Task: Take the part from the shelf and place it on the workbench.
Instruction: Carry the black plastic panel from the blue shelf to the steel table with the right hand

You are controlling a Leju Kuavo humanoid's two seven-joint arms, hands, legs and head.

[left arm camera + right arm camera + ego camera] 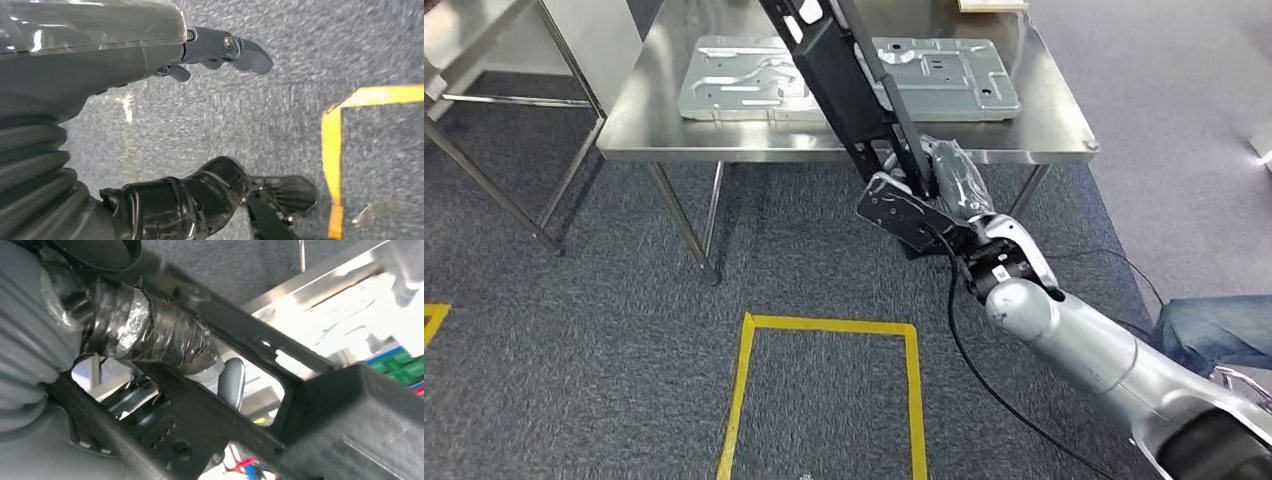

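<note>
Grey carpet (574, 340) covers the floor, marked with a rectangle of yellow tape (744, 380). A stainless-steel worktop (654, 110) on thin metal legs stands ahead of the robot and carries a flat, stamped silver metal plate (734, 85). The leg of a second metal frame (484, 180) stands at the left. A person's knee in blue jeans (1214, 335) shows at the right edge.

The right hand (954, 190), wrapped in dark glossy film, grasps the long black perforated metal frame part (844, 90) near its lower end. The part rises at a slant from the hand, up and to the left, and its upper length passes in front of the silver plate and the worktop edge. The lower end sits off the worktop, above the carpet. In the right wrist view the taped thumb (150, 335) wraps over a bar of the black part (240, 440), with a dark finger (232, 382) visible through an opening in it.

The left hand (195, 120) hangs above the carpet, released and grasping nothing, its fingers (225, 47) extended and apart from the thumb (200, 200).
</note>
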